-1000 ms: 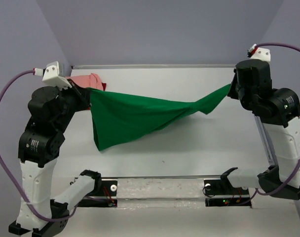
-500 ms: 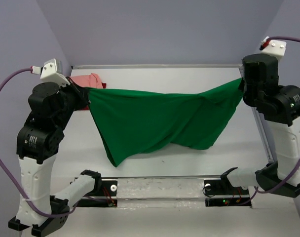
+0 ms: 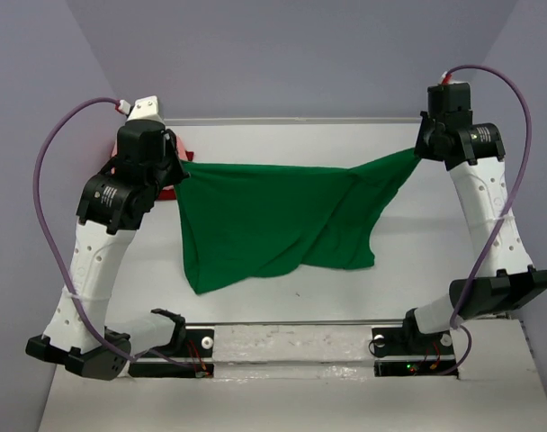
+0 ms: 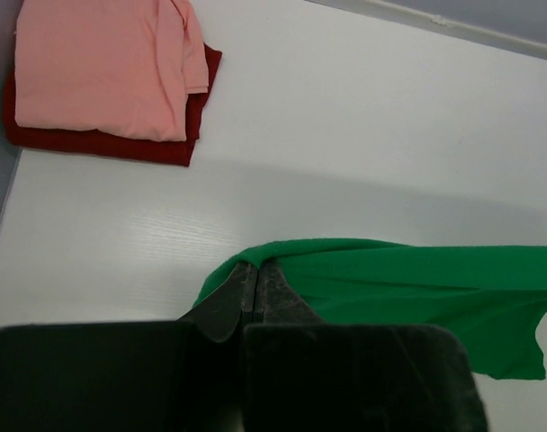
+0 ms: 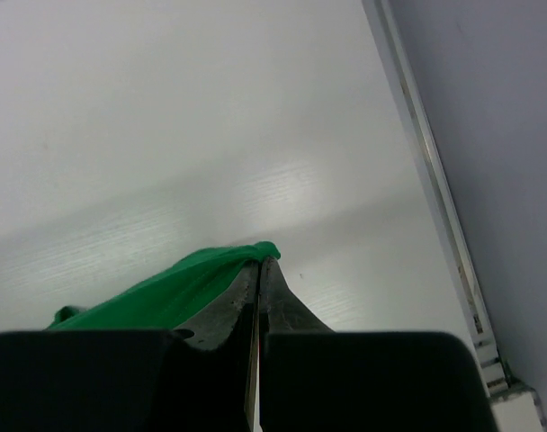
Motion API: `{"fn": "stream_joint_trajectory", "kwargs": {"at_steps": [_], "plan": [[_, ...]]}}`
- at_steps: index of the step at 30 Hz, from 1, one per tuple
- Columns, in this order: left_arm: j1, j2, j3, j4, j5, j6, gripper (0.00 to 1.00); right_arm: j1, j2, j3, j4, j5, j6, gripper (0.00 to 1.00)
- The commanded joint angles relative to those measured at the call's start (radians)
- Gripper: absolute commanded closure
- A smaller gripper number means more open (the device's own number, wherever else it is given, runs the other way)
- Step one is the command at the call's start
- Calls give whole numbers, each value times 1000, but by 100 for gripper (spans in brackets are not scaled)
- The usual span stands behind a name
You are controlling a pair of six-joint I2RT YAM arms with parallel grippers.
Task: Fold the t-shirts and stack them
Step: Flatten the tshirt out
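Observation:
The green t-shirt (image 3: 273, 220) hangs stretched in the air between both arms above the table. My left gripper (image 3: 177, 166) is shut on its left corner (image 4: 282, 250); in the left wrist view the left gripper (image 4: 255, 266) pinches the cloth's edge. At the right, my right gripper (image 3: 419, 150) is shut on the other corner, and the right gripper (image 5: 260, 263) in its wrist view has green cloth (image 5: 165, 292) at its tips. The salmon pink t-shirt (image 4: 103, 67) lies folded on the dark red t-shirt (image 4: 103, 144) at the table's far left corner.
The white table (image 3: 417, 288) has a raised rail along its back edge (image 3: 300, 120) and right edge (image 5: 426, 162). Grey-violet walls close in behind and on both sides. The arm bases and a black rail (image 3: 291, 342) sit at the near edge.
Both arms have come down, and the green t-shirt hangs flatter. It was twisted and bunched a second ago; now it hangs spread.

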Motion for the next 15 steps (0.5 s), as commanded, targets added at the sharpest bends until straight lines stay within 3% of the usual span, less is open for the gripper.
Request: {"fn": "stream_joint_trajectory", "kwargs": {"at_steps": [1,8,15], "plan": [[-46,-14,144,4,-144,31,100,37,-64,249,57,34,-49,100],[-85,-61,187,-15,-205,29,100,177,-141,260,98,226,-144,100],[-129,-82,265,20,-171,58,100,301,-155,370,150,242,-256,100]]}}
